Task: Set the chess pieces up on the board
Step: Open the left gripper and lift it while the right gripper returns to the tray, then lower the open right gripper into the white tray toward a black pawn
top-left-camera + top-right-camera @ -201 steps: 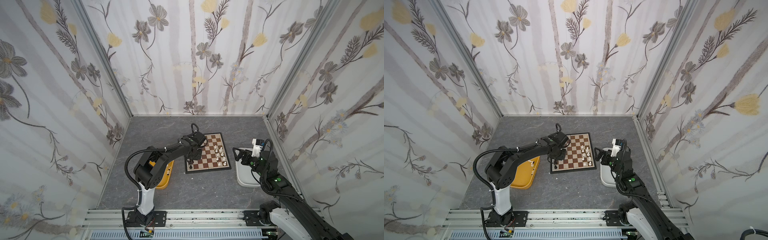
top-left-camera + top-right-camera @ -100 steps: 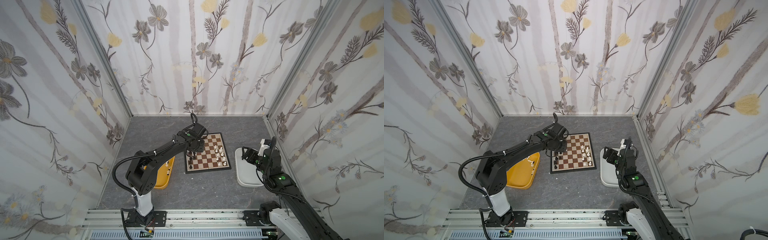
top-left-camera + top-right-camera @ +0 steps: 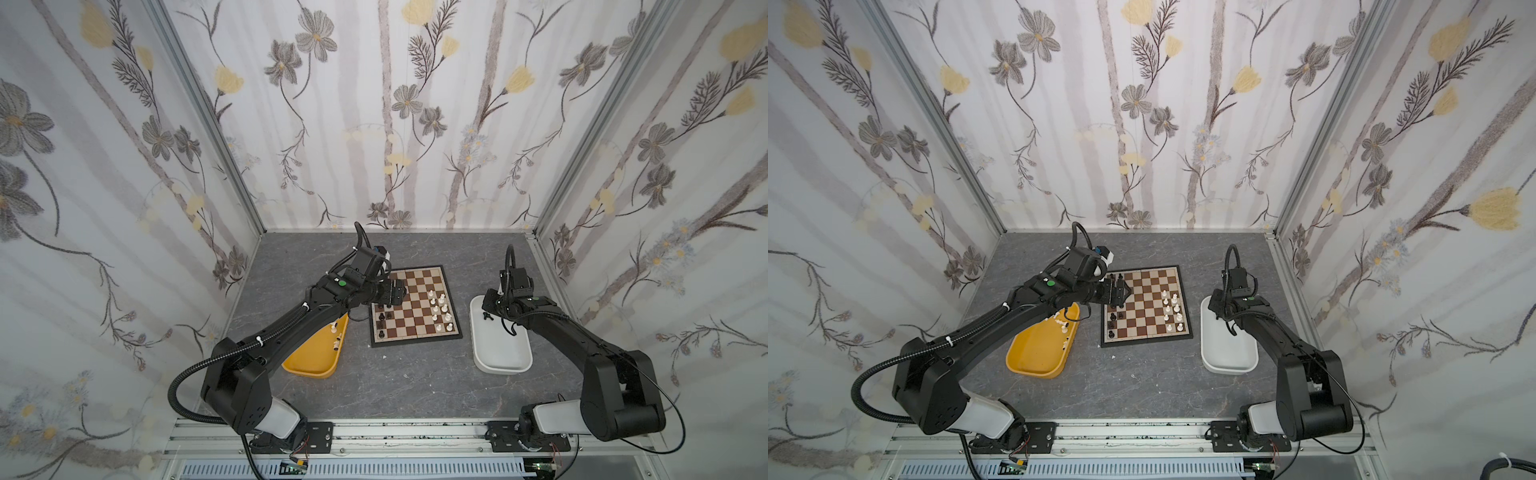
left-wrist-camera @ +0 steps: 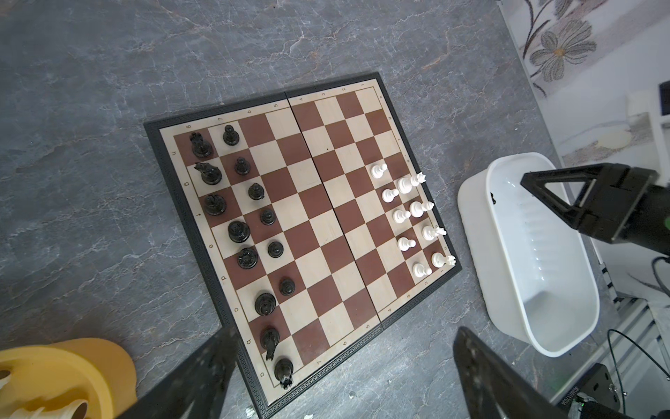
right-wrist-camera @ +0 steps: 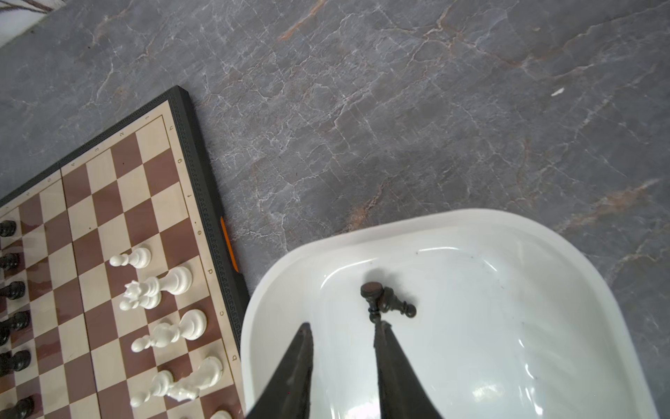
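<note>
The board lies mid-table. Several black chess pieces stand in two files along one side of it. Several white ones stand along the opposite side. My left gripper hangs open above the board's black side, holding nothing. My right gripper hovers above the white tub with its jaws narrowed but apart and nothing between them. Two black pieces lie crossed on the tub floor.
A yellow tub sits left of the board, under my left arm, with a few white pieces in it. The white tub stands right of the board. Patterned walls close in three sides.
My left jaws have opened wide above the board's black side. My right gripper is still over the white tub's far end, and its jaws have narrowed.
</note>
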Motion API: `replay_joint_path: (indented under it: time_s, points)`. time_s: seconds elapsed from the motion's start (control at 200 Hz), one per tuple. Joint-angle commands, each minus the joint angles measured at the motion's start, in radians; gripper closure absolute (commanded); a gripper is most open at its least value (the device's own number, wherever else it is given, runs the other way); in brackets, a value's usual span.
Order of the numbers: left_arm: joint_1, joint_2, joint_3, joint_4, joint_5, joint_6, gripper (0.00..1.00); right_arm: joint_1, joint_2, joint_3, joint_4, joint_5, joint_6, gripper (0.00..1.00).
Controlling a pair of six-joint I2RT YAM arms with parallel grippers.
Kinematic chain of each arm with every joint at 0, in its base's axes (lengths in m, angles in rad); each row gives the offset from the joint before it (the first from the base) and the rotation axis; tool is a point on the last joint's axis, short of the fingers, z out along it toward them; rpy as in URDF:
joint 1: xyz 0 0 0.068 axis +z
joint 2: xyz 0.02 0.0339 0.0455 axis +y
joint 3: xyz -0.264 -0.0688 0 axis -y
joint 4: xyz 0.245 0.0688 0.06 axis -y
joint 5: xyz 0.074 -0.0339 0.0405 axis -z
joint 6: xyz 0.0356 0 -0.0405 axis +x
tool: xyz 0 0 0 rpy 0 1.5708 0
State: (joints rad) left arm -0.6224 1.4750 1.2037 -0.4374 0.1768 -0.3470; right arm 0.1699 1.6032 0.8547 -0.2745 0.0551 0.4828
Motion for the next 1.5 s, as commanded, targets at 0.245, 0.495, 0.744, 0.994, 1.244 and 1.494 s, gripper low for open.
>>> replay_joint_path:
  time_s: [0.245, 0.495, 0.744, 0.994, 1.244, 1.494]
  points:
    - [0.020, -0.028, -0.026, 0.120, 0.099, 0.011, 0.04, 0.016, 0.173, 0.104, -0.066, 0.044, -0.058, 0.69]
    - [0.026, -0.039, -0.027, 0.126, 0.112, 0.009, 0.04, 0.019, 0.214, 0.104, -0.076, 0.074, -0.059, 0.66]
    - [0.026, -0.044, -0.029, 0.127, 0.114, 0.006, 0.04, 0.020, 0.266, 0.109, -0.072, 0.072, -0.056, 0.68]
    - [0.030, -0.044, -0.029, 0.130, 0.115, 0.002, 0.04, 0.024, 0.274, 0.107, -0.083, 0.056, -0.050, 0.77]
    - [0.035, -0.056, -0.030, 0.131, 0.113, 0.000, 0.03, 0.037, 0.270, 0.101, -0.081, 0.061, -0.046, 0.85]
    - [0.037, -0.055, -0.032, 0.133, 0.114, 0.000, 0.03, 0.033, 0.210, 0.077, -0.070, 0.053, -0.039, 0.92]
